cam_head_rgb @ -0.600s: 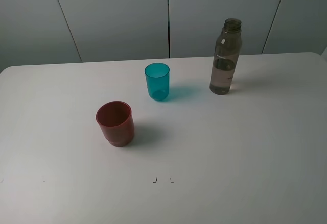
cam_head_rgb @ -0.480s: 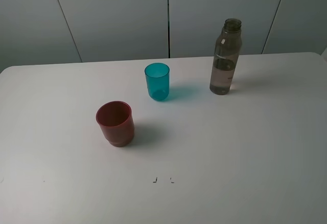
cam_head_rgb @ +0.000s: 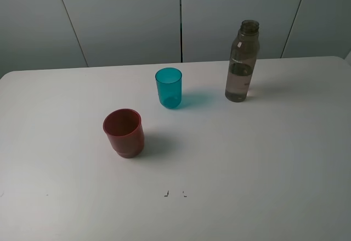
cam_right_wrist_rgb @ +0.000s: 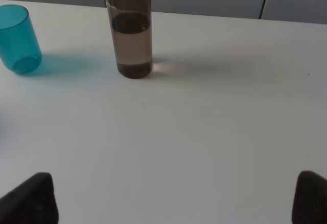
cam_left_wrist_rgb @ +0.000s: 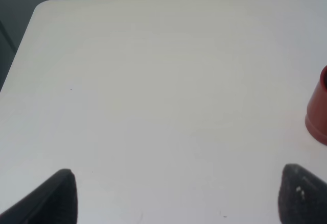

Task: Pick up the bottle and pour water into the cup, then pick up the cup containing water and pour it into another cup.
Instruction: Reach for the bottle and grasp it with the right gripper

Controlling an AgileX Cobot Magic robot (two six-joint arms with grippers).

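The tall smoky grey-brown bottle point(cam_head_rgb: 241, 62) stands upright and uncapped at the back right of the white table point(cam_head_rgb: 263, 164), holding some water; the right wrist view shows its lower part point(cam_right_wrist_rgb: 131, 30). The teal cup point(cam_head_rgb: 169, 87) stands left of it, also seen as a teal tumbler point(cam_right_wrist_rgb: 19, 39). The red cup point(cam_head_rgb: 124, 132) sits nearer the front left, its edge point(cam_left_wrist_rgb: 319, 113) showing in the left wrist view. Neither arm appears in the exterior view. My left gripper point(cam_left_wrist_rgb: 173, 196) and right gripper point(cam_right_wrist_rgb: 173, 198) both stand open over bare table, far from the objects, holding nothing.
Grey wall panels point(cam_head_rgb: 126, 16) stand behind the table's rear edge. The table's rounded back-left corner point(cam_left_wrist_rgb: 43, 7) shows in the left wrist view. Two small dark marks point(cam_head_rgb: 174, 193) sit near the front middle.
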